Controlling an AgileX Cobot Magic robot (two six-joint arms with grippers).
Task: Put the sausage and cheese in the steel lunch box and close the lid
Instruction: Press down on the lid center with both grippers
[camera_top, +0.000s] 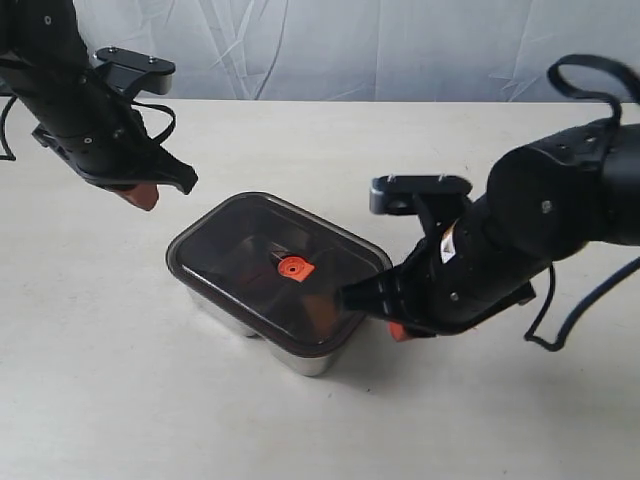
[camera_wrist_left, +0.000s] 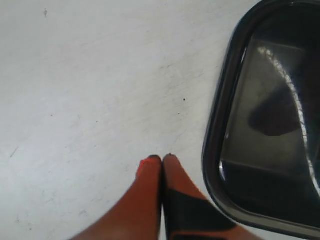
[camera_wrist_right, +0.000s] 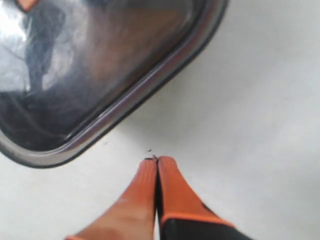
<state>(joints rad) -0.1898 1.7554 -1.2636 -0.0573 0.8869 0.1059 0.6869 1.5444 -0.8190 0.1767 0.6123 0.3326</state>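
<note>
2 hands are flanking the steel lunch box (camera_top: 300, 358), which is sitting at the middle of the bench (camera_top: 100, 390) with the dark lid (camera_top: 235, 245) lying flat on its rim, orange valve (camera_top: 293, 268) at the centre. The left hand (camera_top: 140, 196) is hanging at 10 o'clock from the box, apart from it, fingers pressed together and pinching nothing. The right hand (camera_top: 398, 331) is sitting just beside the box's 4 o'clock corner, its fingers also pressed together and empty. Through the tinted lid, the cheese cannot be made out for certain.
</note>
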